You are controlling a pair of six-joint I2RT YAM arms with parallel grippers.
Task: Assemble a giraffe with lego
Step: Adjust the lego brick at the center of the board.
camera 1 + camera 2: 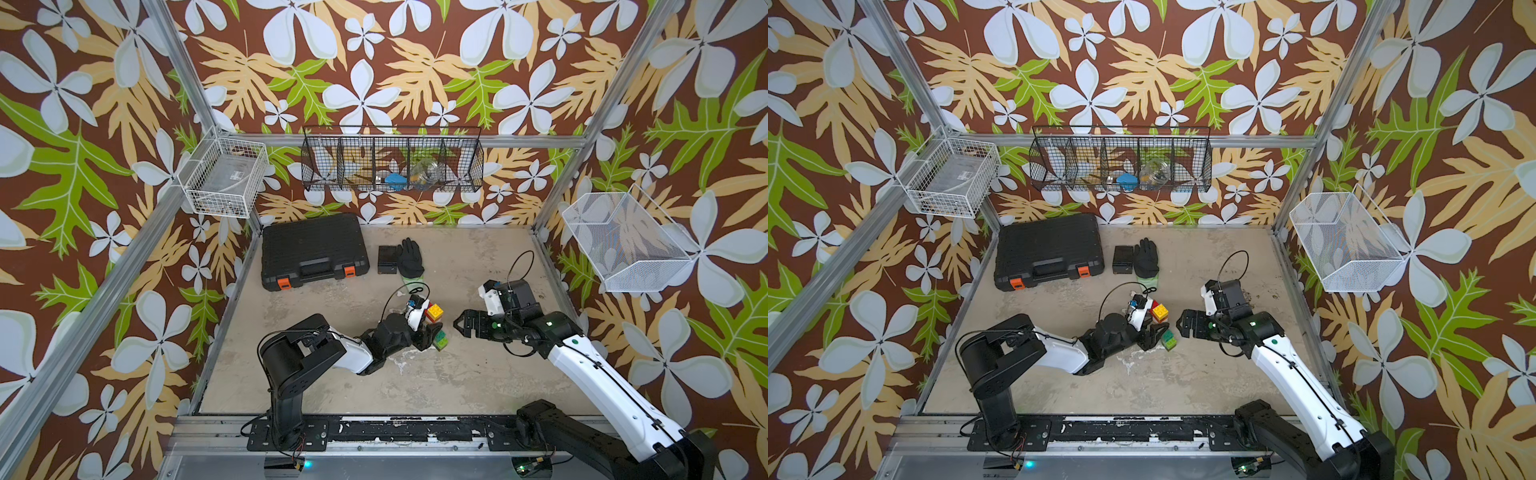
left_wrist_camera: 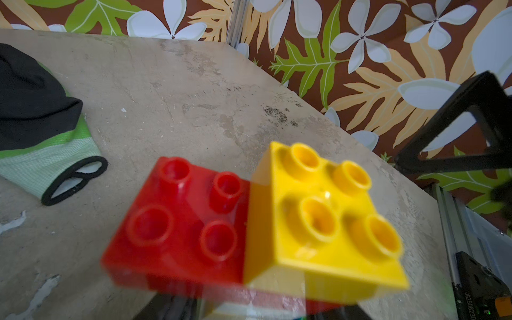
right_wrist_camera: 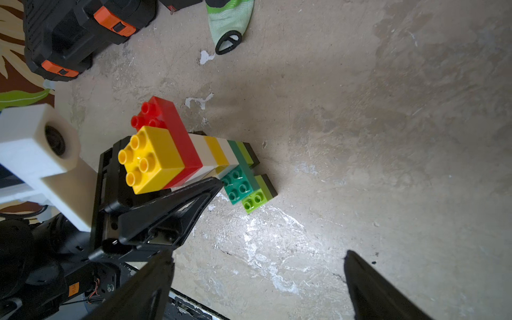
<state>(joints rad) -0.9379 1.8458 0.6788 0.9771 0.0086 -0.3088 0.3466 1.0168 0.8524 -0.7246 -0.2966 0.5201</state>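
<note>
Near the middle of the table [image 1: 415, 386], our giraffe [image 3: 205, 155] stands with the left jaws either side of its neck (pinching or not, we cannot tell) and the right jaws wide open, empty; a skewed squeeze could topple it.

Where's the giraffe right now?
Mid-table in both top views, the giraffe stands between the left hand and the right hand, nearer the left, in front of the glove.

Label [image 2: 467, 306] on black housing [image 2: 478, 277], perhaps "J02508230"
</note>
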